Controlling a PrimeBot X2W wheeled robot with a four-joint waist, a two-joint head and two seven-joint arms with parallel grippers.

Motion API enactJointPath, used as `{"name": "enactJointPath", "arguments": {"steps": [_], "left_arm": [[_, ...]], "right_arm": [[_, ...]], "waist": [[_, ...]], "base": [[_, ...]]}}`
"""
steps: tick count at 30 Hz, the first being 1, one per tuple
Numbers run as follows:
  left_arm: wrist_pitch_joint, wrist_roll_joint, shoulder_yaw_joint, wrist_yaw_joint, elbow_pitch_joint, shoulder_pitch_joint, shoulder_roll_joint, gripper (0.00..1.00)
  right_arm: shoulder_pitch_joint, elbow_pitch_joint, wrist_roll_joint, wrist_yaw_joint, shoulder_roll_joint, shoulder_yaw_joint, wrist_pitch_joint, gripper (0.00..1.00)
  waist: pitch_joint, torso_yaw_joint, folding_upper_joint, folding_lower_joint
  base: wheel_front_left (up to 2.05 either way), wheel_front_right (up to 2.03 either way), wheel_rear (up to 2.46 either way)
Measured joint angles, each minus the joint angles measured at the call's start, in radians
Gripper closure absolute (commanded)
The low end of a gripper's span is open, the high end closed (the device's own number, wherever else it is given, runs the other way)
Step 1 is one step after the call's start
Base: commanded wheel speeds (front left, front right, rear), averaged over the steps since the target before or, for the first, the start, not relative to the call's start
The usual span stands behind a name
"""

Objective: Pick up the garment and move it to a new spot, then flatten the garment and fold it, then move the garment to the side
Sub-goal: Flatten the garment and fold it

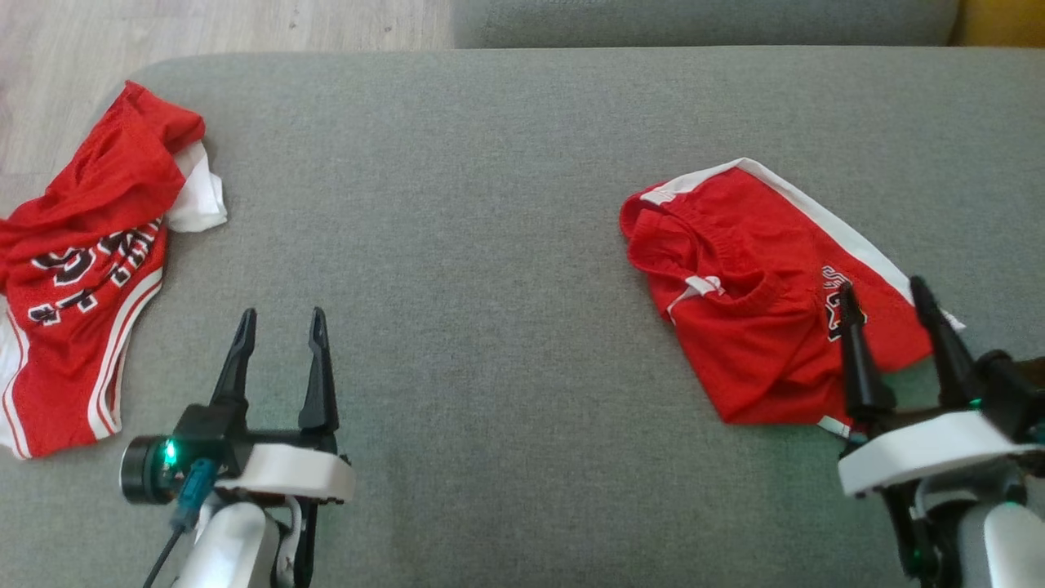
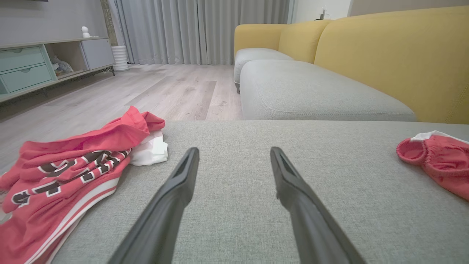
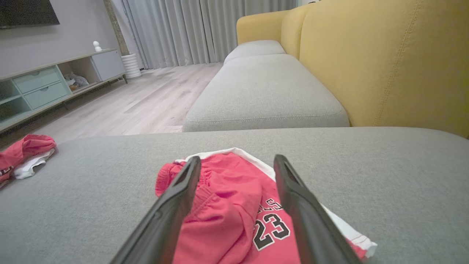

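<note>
Currently the red shorts (image 1: 735, 327) lie just beneath the right gripper (image 1: 882, 286), jaws spread — left gripper (image 1: 282, 312), also spread, sits well apart.

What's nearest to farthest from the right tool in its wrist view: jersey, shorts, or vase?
1. Red shorts, just below the right tool.
2. Red jersey, far left on the cushion.
3. White vase, far off by the curtains.
</note>
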Motion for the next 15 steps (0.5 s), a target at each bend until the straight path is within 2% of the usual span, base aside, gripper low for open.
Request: {"name": "enactJointPath", "arguments": {"steps": [15], "left_arm": [[0.010,-0.010,-0.012,0.014,-0.022,0.010,0.008,0.00]], "right_arm": [[0.031,0.002,0.027,0.000,0.001,0.024,0.064,0.00]], "waist": [[0.006,-0.002,0.0000,0.0000]], "base": [[0.00,0.00,0.00]]}}
